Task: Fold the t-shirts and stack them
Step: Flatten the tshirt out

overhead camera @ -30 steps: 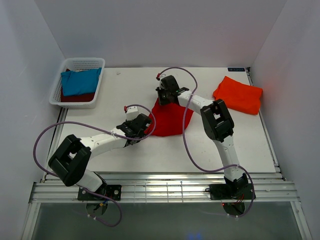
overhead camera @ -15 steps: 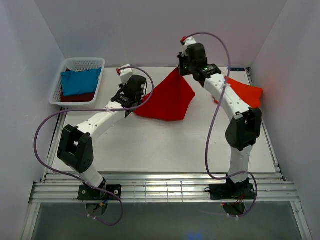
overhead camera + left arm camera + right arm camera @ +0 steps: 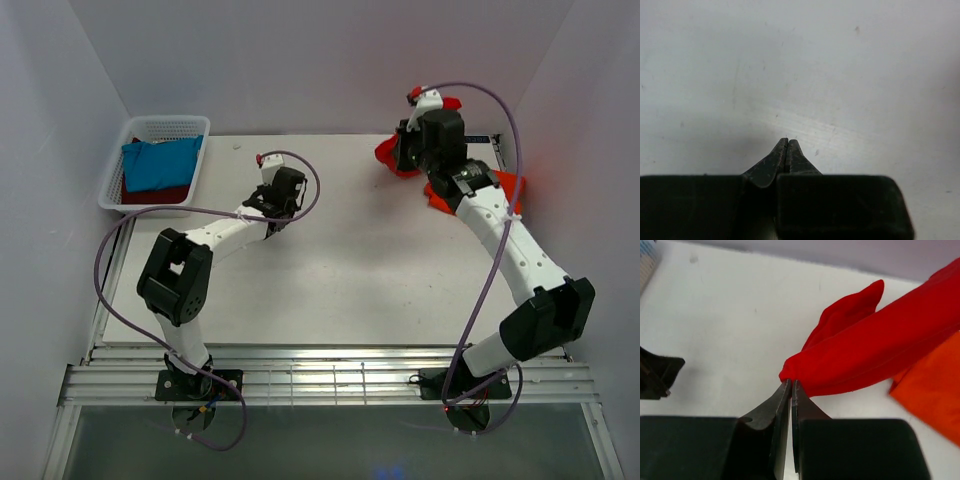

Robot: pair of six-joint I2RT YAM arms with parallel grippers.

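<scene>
Jaws on the left arm (image 3: 225,232) are pressed together with nothing between them, poised just above bare tabletop (image 3: 350,280) left of centre. Farther back on the right, the right arm's (image 3: 500,225) jaws are closed on one edge of the bright red t-shirt (image 3: 875,352). It trails from that pinch as a bunched roll toward the folded orange-red t-shirt (image 3: 932,390); whether the two cloths touch is hard to tell.

The red shirt looks light, limp and not slippery. Held at a single point it will sag and crumple instead of keeping any fold. Two grips spread along a hem or across the shoulders would probably keep it flat, and the idle left jaws are free for that.

Room is tight at the right. The side wall and the tabletop's back edge are near, and the orange-red shirt could be dragged. The middle of the tabletop is open for spreading cloth. At the far left, well apart, a white basket (image 3: 165,124) holds a teal-blue t-shirt (image 3: 160,165) over a dark maroon t-shirt (image 3: 155,195).
</scene>
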